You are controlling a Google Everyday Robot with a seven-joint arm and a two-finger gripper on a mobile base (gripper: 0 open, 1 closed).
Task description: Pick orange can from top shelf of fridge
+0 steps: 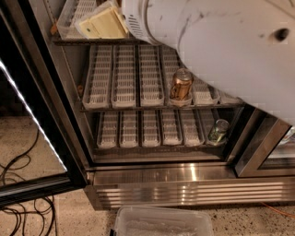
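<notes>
The fridge (pixel 184 182) stands open, with wire racks and white slotted trays. The top shelf (pixel 92 41) shows at the upper left, with one white tray (pixel 76 11) on it. My gripper (pixel 102 24), cream-coloured, is at the front of the top shelf, just right of that tray. My big white arm (pixel 221 46) fills the upper right. The orange can is hidden behind the gripper and arm.
A shorter copper can (pixel 180 85) stands on the middle shelf. A small green-silver can (pixel 217 131) sits on the bottom shelf at the right. The black-framed glass door (pixel 37 120) hangs open at the left. Cables (pixel 18 184) lie on the floor. A clear plastic bin (pixel 161 223) sits below.
</notes>
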